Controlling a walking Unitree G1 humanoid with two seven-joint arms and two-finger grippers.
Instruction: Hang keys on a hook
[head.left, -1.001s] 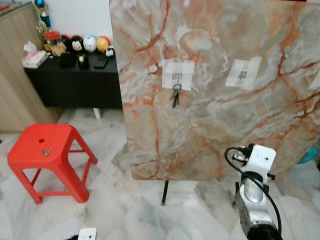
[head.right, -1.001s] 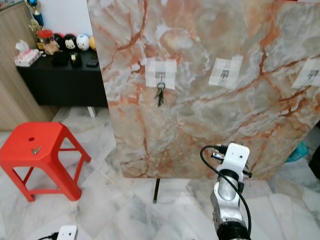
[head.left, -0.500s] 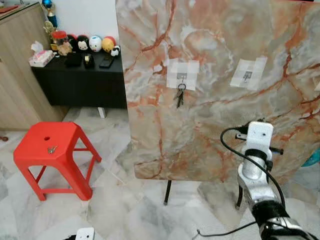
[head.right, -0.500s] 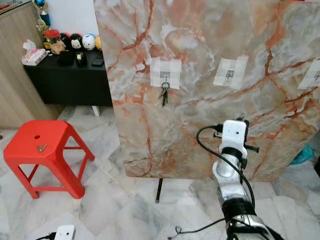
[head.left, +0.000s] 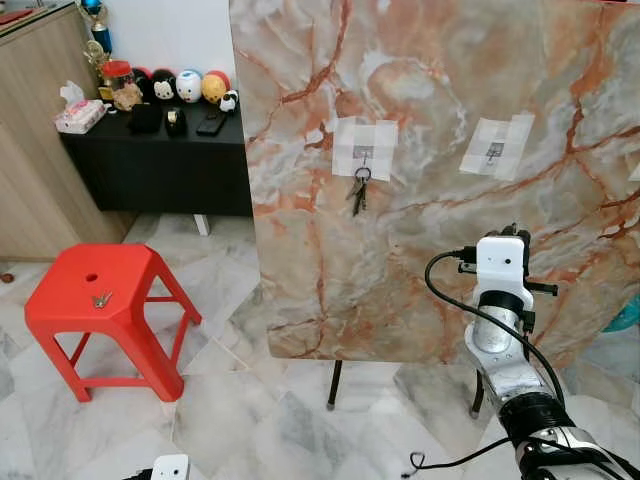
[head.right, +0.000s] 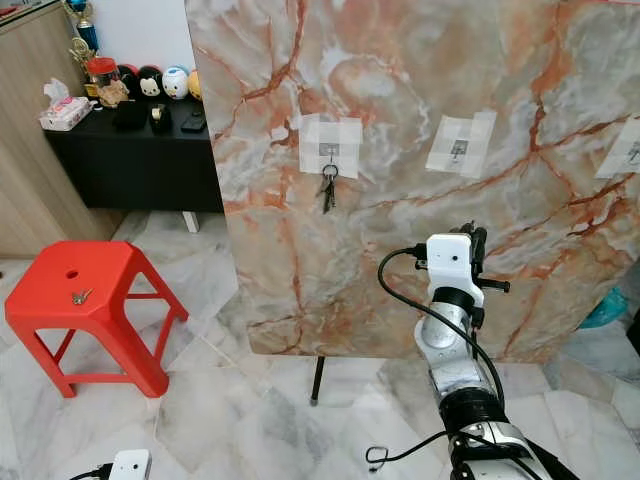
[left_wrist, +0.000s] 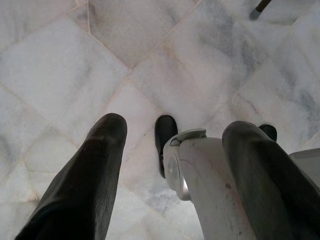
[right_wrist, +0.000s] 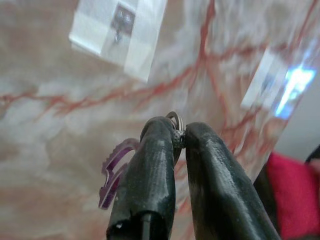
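Note:
My right gripper (right_wrist: 180, 137) is shut on a metal key ring (right_wrist: 176, 120), and a purple key (right_wrist: 112, 172) hangs beside the fingers. The right arm is raised in front of the marble board (head.left: 420, 90), with the gripper (head.left: 512, 232) below a bare taped hook (head.left: 494, 152). That hook (right_wrist: 120, 22) is a little way off and nothing touches it. Another taped hook (head.left: 363, 153) further left holds a bunch of keys (head.left: 357, 192). My left gripper (left_wrist: 177, 130) hangs open over the floor beside my leg.
A red stool (head.left: 60, 300) at the left carries a small set of keys (head.left: 100, 298). A black table (head.left: 160, 160) with toys and a wooden cabinet (head.left: 30, 170) stand behind it. The board rests on thin black legs (head.left: 334, 385). A third taped hook (head.right: 628, 155) is at the right edge.
My right arm has risen in front of the board, bringing the held keys closer to the bare hook. The camera has shifted slightly. The hanging keys and stool are unmoved.

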